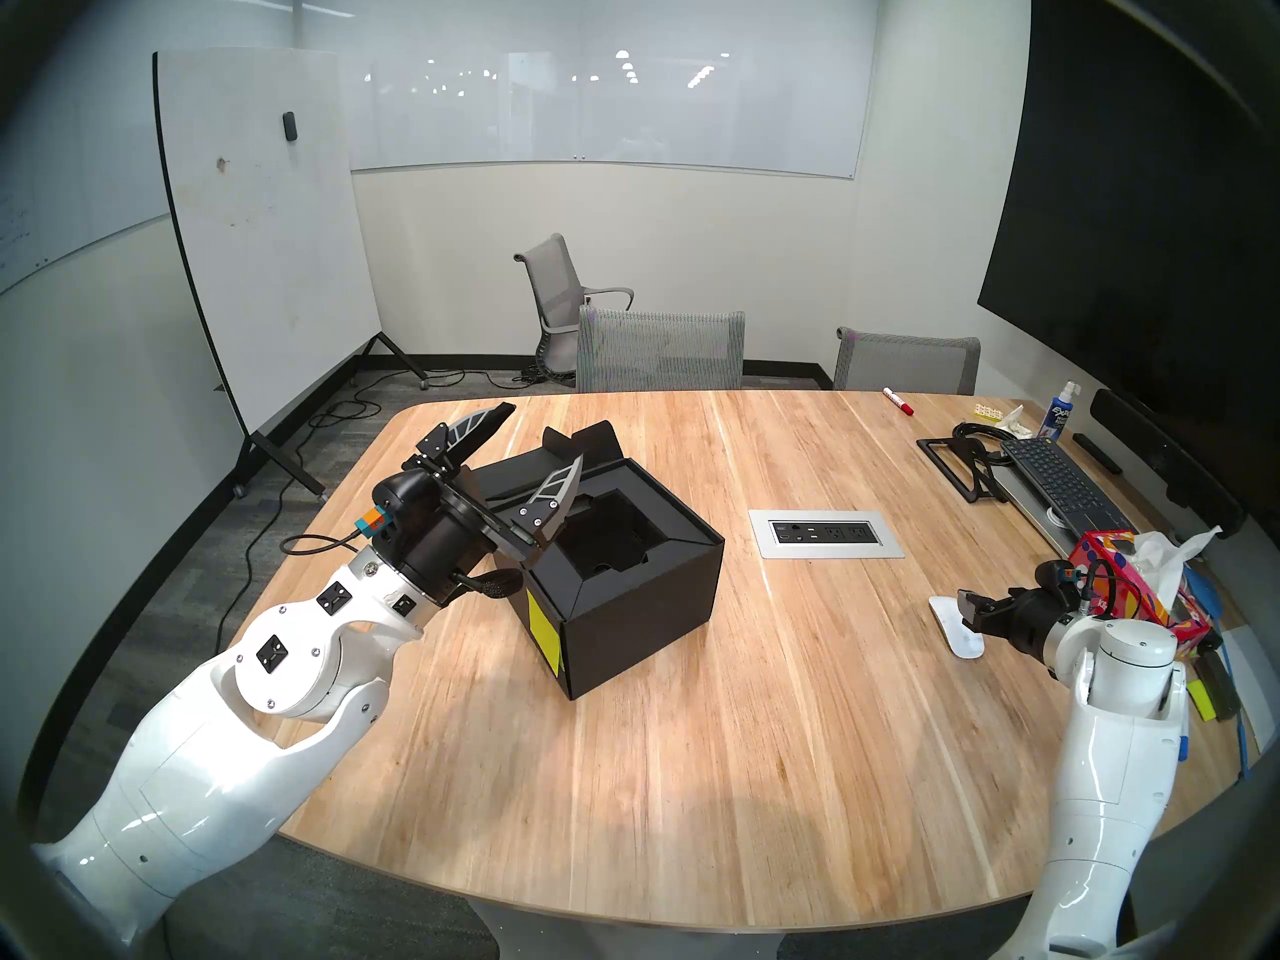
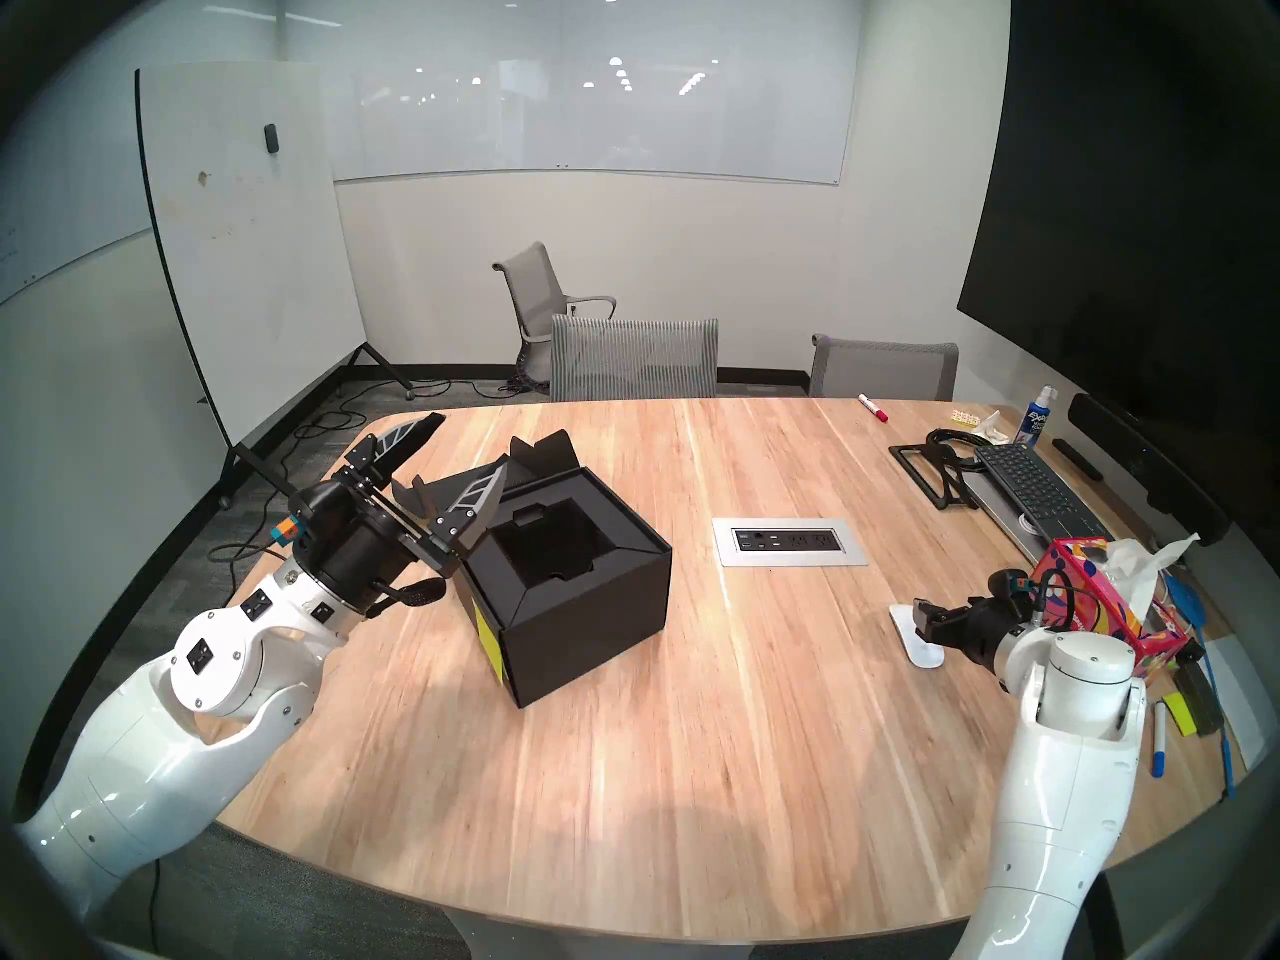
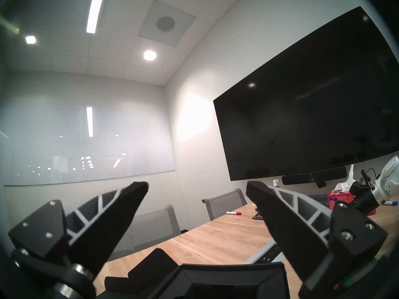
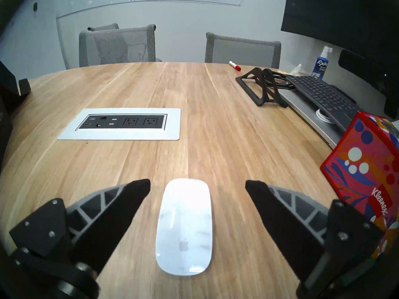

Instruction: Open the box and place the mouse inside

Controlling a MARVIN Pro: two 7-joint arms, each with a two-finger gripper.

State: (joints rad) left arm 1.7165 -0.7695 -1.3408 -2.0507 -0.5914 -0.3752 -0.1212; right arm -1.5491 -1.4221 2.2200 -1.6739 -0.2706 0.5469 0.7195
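The black box [image 1: 637, 591] [image 2: 589, 619] stands left of centre on the wooden table, its lid flap [image 1: 582, 442] folded back toward the far side and its moulded inner well showing. A neon yellow-green note [image 1: 544, 622] sticks to its near-left wall. My left gripper [image 1: 544, 433] [image 2: 469, 440] [image 3: 197, 185] hovers open above the box's left rear edge [image 3: 216, 270], holding nothing. The white mouse [image 1: 966, 648] [image 2: 926, 657] [image 4: 185, 227] lies flat on the table at the right. My right gripper [image 1: 970, 611] [image 2: 925, 617] [image 4: 197, 182] is low over it, open, one finger on each side, apart from it.
A pink-and-blue tissue box [image 1: 1122, 591] [image 4: 367, 173] stands just right of the right gripper. Behind it are a keyboard [image 1: 1060, 480], a black stand [image 4: 261, 87] and a spray bottle [image 1: 1056, 415]. A power outlet plate [image 1: 824, 532] is set in the table's middle. A red marker [image 1: 897, 401] and chairs [image 1: 658, 349] are at the far edge.
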